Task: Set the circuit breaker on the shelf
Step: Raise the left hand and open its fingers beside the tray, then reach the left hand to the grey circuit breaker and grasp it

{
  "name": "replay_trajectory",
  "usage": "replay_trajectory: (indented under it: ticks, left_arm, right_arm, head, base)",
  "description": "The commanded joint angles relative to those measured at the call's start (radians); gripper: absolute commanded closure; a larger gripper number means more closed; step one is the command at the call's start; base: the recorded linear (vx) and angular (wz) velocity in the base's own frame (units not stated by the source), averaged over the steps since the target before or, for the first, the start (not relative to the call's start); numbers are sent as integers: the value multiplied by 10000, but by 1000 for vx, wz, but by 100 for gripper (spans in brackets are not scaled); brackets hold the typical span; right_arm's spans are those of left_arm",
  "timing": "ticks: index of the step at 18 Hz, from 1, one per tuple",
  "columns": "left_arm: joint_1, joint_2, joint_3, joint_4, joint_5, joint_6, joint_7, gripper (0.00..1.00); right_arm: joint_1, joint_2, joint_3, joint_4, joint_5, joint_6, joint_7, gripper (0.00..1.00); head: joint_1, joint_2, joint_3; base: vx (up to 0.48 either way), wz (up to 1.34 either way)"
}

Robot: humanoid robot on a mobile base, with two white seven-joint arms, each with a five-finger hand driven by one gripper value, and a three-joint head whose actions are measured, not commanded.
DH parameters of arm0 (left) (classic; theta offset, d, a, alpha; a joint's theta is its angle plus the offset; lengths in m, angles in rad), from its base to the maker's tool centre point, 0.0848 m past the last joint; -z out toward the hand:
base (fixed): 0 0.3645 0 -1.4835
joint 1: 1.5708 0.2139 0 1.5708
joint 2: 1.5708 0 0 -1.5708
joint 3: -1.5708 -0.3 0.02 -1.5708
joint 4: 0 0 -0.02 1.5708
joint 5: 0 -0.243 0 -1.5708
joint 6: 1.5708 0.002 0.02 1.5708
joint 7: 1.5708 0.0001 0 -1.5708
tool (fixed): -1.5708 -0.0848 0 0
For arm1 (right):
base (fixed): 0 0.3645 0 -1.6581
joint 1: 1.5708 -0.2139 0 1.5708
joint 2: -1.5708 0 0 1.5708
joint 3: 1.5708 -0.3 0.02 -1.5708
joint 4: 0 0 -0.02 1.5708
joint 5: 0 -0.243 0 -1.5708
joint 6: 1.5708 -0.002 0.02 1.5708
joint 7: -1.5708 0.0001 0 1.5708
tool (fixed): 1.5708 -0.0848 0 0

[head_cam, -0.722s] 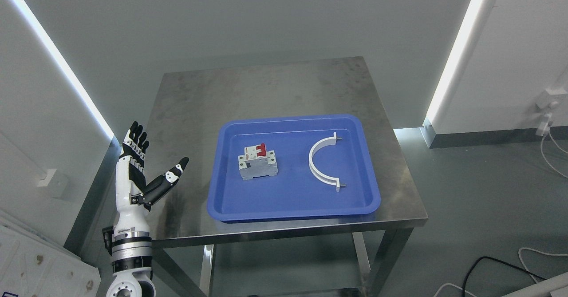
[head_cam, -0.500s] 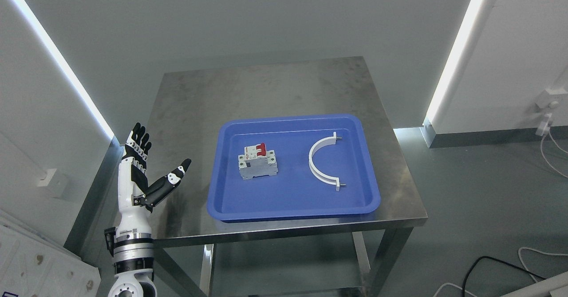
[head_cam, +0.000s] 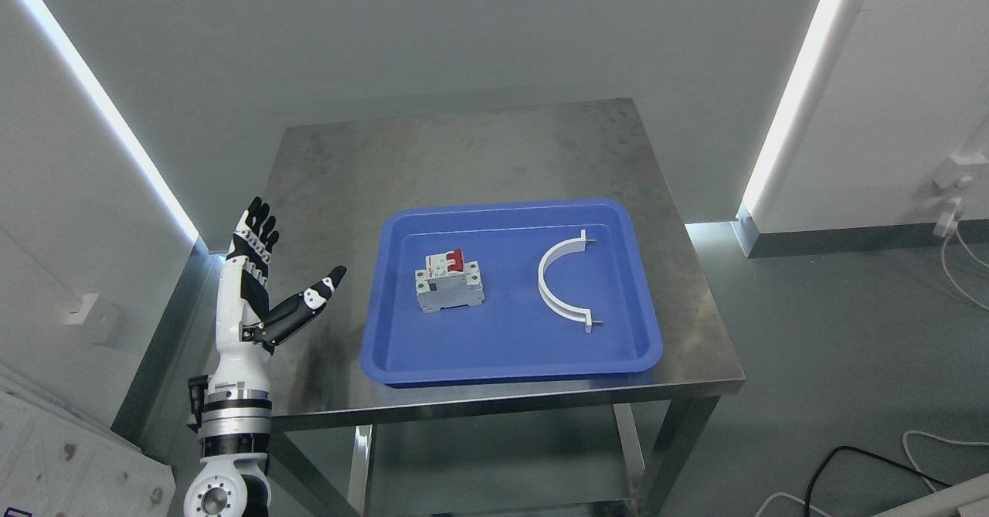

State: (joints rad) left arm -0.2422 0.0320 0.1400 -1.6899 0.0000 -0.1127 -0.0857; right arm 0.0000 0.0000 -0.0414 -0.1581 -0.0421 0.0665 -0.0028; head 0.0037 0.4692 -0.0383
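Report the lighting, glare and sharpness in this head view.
Head view: two bright light strips blow out to white along the walls; the steel table shows dull, patchy reflections, no hard glare; the breaker, tray and open left hand are sharp; shadows are soft.

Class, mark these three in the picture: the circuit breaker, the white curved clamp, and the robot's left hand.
circuit breaker (head_cam: pixel 449 284): head view, on its grey body.
white curved clamp (head_cam: pixel 549 288): head view, on the arc's middle.
left hand (head_cam: pixel 255 293): head view, on the palm.
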Motion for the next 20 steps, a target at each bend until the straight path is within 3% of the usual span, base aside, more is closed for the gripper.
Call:
replay_trajectory:
  ticks: [1,5,10,15,20]
  left_arm:
    - [-1363,2083,240,1020,-534,191,-2203,0]
    - [-1841,3207,-18,1053,-1318,252,-4601,3]
    - [-1949,3254,-739,1053,-1564,343,-4955,4]
    - [-2745,3025,-1902,1206,-3404,773,-5969,5]
    - [-3651,2948,-2963,1590,-3850,865,-6335,13]
  right_arm:
    - [153,-175,0,1,-8,-189,-3,0]
    - [153,-175,0,1,7,-189,-3,0]
    - [153,-175,0,1,7,-189,-3,0]
    - [153,-175,0,1,-8,-189,-3,0]
    - [153,-175,0,1,-8,-189,-3,0]
  head:
    - [0,0,0]
    - [0,0,0]
    - [0,0,0]
    - [0,0,0]
    - [0,0,0]
  base:
    - [0,0]
    - [0,0]
    - [0,0]
    - [0,0]
    - [-1,6]
